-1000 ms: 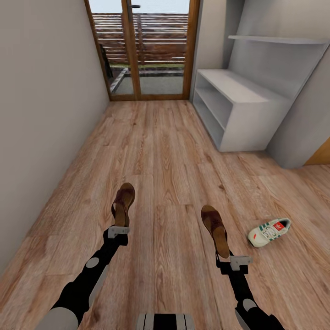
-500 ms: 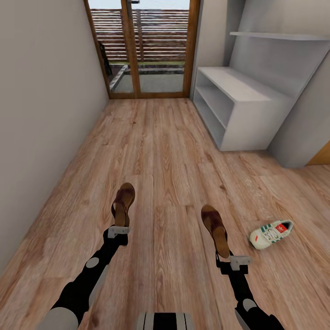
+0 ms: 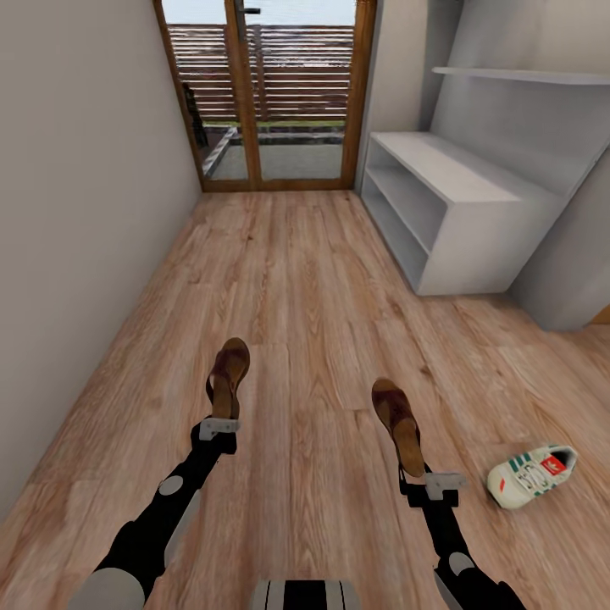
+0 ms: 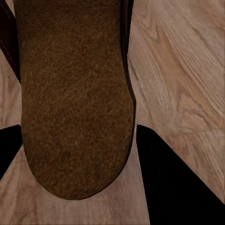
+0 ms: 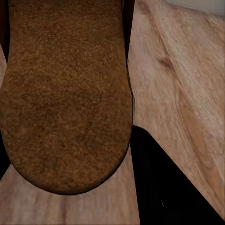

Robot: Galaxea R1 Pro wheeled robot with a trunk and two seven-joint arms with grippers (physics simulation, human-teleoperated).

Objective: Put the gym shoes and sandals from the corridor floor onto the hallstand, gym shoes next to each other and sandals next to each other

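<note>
Sandals come first: the left gripper is closed on the heel of 1 sandal and the right gripper grips the other sandal, both carried toe-forward above the corridor floor. This looks like the carry step. The hallstand stands ahead to the right, its top and 2 tiers bare. 1 gym shoe lies on the floor near the right arm. The next move calls for driving close to the hallstand and setting both sandals side by side.
</note>
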